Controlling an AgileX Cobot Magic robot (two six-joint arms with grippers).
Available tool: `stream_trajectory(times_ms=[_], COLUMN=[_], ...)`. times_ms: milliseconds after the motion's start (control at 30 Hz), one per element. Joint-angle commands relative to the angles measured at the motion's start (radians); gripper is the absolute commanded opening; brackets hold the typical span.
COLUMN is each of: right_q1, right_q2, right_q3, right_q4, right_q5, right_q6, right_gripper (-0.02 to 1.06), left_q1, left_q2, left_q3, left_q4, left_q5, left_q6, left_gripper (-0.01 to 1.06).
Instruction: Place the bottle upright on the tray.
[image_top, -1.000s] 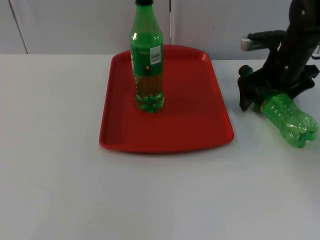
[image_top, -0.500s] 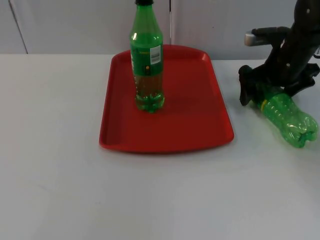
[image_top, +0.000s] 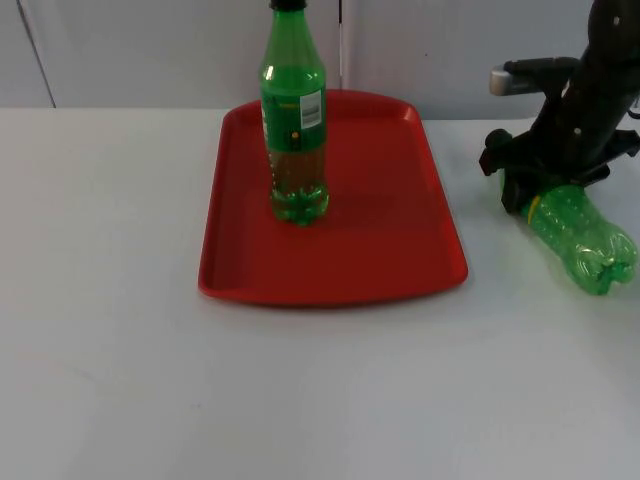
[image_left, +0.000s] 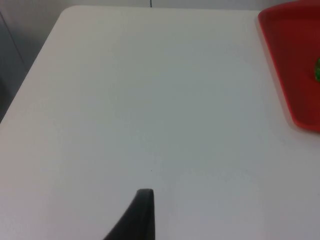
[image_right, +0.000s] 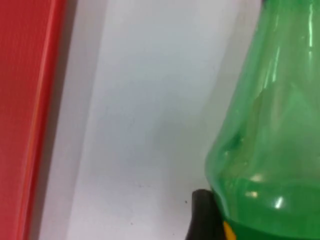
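Right gripper (image_top: 517, 180) clamps the lying bottle (image_top: 580, 236) beside the tray (image_top: 440, 250)

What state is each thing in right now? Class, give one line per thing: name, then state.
Standing bottle: upright on the tray, capped.
Lying bottle: on its side on the table, right of the tray.
Tray: flat on the table.
Right gripper: at the lying bottle's middle.
Left gripper: waiting above bare table.

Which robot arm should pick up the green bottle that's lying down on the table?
The right one, I'd say. The right gripper is already around the lying bottle, on the table beside the red tray. The left arm waits far off, over bare table.
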Motion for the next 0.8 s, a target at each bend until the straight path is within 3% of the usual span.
stream_trajectory(times_ms=[0,567,700,767], right_q1=[-0.003,-0.001,-0.001,-0.001], right_q2=[-0.029,-0.284,-0.334,-0.354], right_q3=[-0.004,-0.004,-0.002,-0.002], right_q4=[0.001,0.010,0.102,0.196], right_q5=[0.008,-0.004,-0.065,-0.119], right_q6=[0.002,-0.042,-0.112,-0.187], right_gripper=[0.00,0.00,0.00,0.00], left_q1=[-0.008,-0.008,-0.008,-0.008], left_q2=[-0.004,-0.004,-0.004,-0.004], left_q3=[0.003,0.003,0.003,0.003], left_q4=[0.003,0.003,0.003,0.003], left_q5=[-0.001,-0.001,-0.001,-0.001], left_q6=[0.000,0.000,0.000,0.000], left_gripper=[1.05,1.05,1.05,1.05])
